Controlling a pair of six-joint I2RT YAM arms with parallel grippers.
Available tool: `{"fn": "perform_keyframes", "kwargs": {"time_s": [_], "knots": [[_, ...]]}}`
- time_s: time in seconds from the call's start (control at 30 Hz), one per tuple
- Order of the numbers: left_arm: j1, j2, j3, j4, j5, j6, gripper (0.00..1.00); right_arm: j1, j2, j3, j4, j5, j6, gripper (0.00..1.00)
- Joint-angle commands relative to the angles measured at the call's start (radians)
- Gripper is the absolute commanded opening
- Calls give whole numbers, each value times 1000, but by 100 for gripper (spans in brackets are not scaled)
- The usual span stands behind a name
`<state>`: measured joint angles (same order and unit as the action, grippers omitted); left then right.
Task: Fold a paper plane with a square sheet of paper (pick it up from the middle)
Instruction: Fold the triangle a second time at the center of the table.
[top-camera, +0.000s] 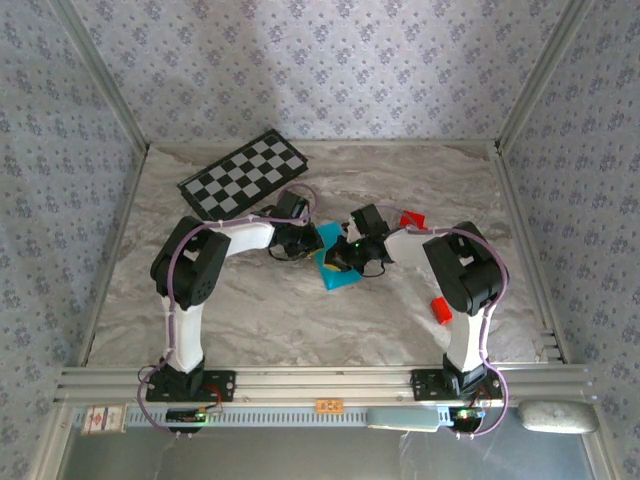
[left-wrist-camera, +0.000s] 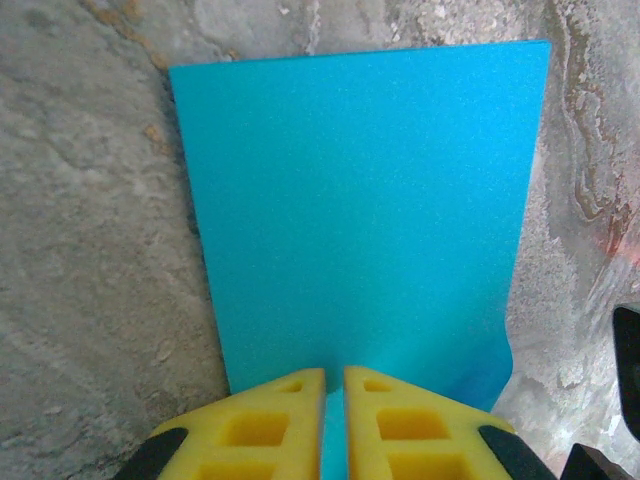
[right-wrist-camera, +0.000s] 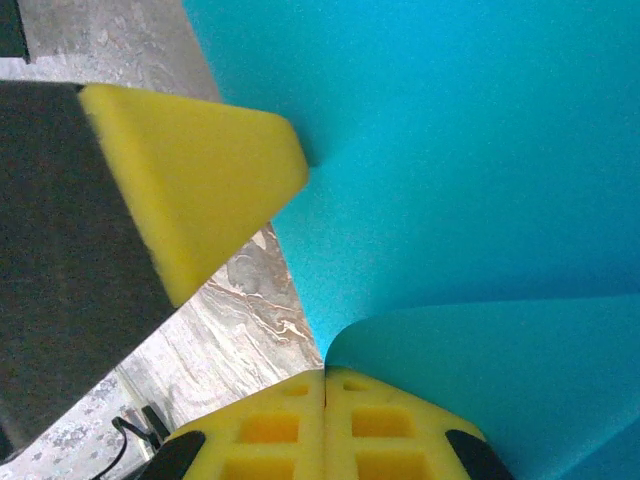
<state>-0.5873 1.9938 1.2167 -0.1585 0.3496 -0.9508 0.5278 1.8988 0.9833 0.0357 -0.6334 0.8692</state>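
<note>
Two arm bases sit at the bottom of the top view. Just above them, at lower right, a small red block (top-camera: 440, 311) lies on the marble table (top-camera: 290, 320). Both arms reach in to frame centre, where the square sheet of paper (top-camera: 338, 276) lies between them, cyan face up.

In the left wrist view the left jaws are clenched on the sheet's near edge, a sliver of cyan caught between the yellow pads (left-wrist-camera: 280, 420). The rest of the sheet lies flat on the table toward the top of the frame. In the right wrist view the right jaws are pressed shut, and a soft curl of the sheet comes out of the seam between their pads (right-wrist-camera: 390, 420), so they seem to pinch it too.

The paper looks light, thin and limp, so it will likely sag, slip and crease easily. It is best held at the edges and kept taut between the two grips.

Farther up are a second red block (top-camera: 411, 220) and a checkered board (top-camera: 245, 175).
</note>
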Motion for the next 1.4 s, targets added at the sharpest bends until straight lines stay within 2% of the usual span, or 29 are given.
{"fn": "perform_keyframes", "kwargs": {"time_s": [0.0,1.37], "knots": [[-4,23,-2,-51,-15,1,13,9,17,-17,22,33,29,0],[-11,28,-9,-44,-11,-15,13,1,32,-49,106,38,83,0]]}}
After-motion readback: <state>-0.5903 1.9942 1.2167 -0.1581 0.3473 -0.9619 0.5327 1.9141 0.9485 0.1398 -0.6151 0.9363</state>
